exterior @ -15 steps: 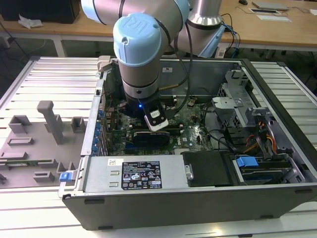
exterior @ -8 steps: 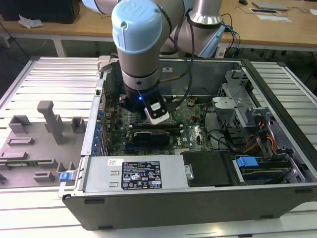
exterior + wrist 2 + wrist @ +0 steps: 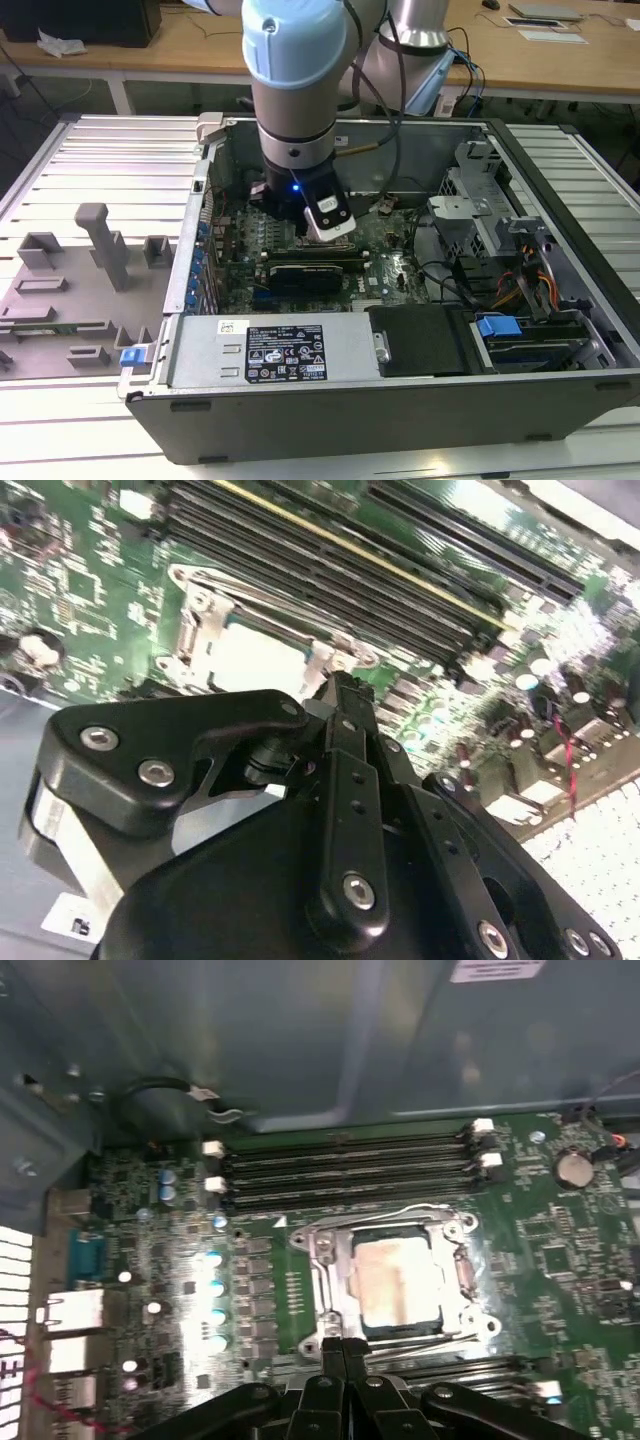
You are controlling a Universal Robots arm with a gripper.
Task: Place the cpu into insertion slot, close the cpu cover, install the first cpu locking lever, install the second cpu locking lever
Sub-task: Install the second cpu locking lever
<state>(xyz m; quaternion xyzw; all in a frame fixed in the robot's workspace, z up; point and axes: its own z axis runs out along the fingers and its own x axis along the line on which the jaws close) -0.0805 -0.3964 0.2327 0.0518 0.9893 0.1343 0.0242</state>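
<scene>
Pale silver-beige square cpu (image 3: 398, 1282), seated under silver-framed cpu cover (image 3: 330, 1278)

From my screen I see a ribbed, pale metal desk (image 3: 90, 160) under even indoor light. Behind its far edge stand long wooden tables (image 3: 180, 45) with white legs, one carrying crumpled white paper (image 3: 60, 43), another flat devices (image 3: 545, 14). Dark floor (image 3: 40, 100) shows beneath them.
</scene>
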